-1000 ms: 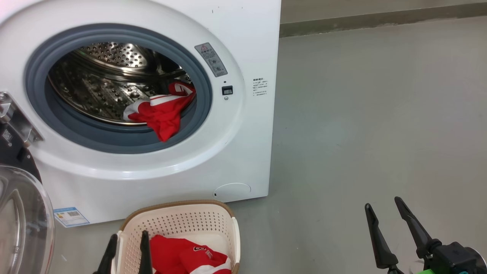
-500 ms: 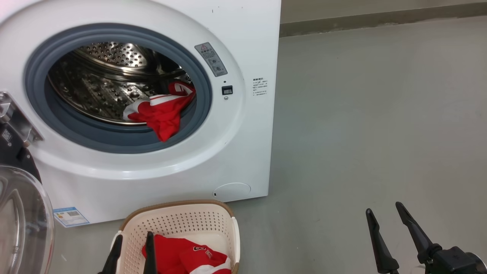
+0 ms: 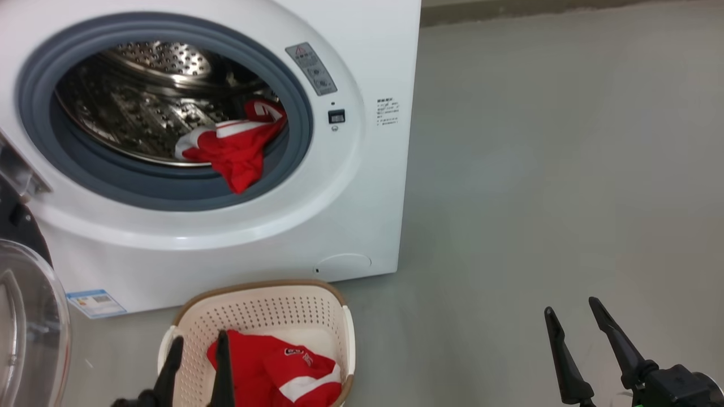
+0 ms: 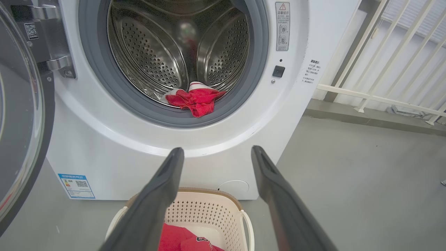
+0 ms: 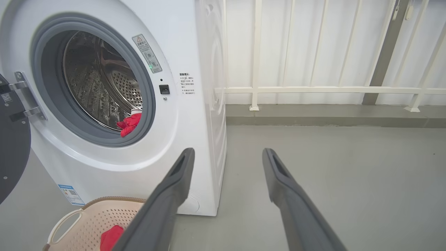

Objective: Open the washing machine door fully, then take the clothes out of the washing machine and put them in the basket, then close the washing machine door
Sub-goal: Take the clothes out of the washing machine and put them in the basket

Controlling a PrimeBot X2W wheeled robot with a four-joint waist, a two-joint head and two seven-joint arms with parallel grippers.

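The white washing machine [image 3: 362,186] stands with its door [image 3: 28,328] swung open to the left, glass bowl at the frame's lower left. One red and white garment [image 3: 235,150] hangs over the grey seal at the drum's lower right, also visible as clothes [image 4: 195,101] in the left wrist view. Another red garment [image 3: 277,373] lies in the cream basket [image 3: 254,297] on the floor in front of the machine. My left gripper [image 3: 198,347] is open over the basket's near left side, empty. My right gripper [image 3: 571,311] is open above bare floor to the right.
Grey floor [image 3: 537,169] spreads to the right of the machine. A white railing [image 5: 313,90] and a low kerb run behind it. The open door [image 4: 17,122] juts out on the left beside the basket [image 4: 209,212].
The head view has tilted down a little, so the machine sits higher in the picture. My left gripper shifted slightly right over the basket. My right gripper sank a little.
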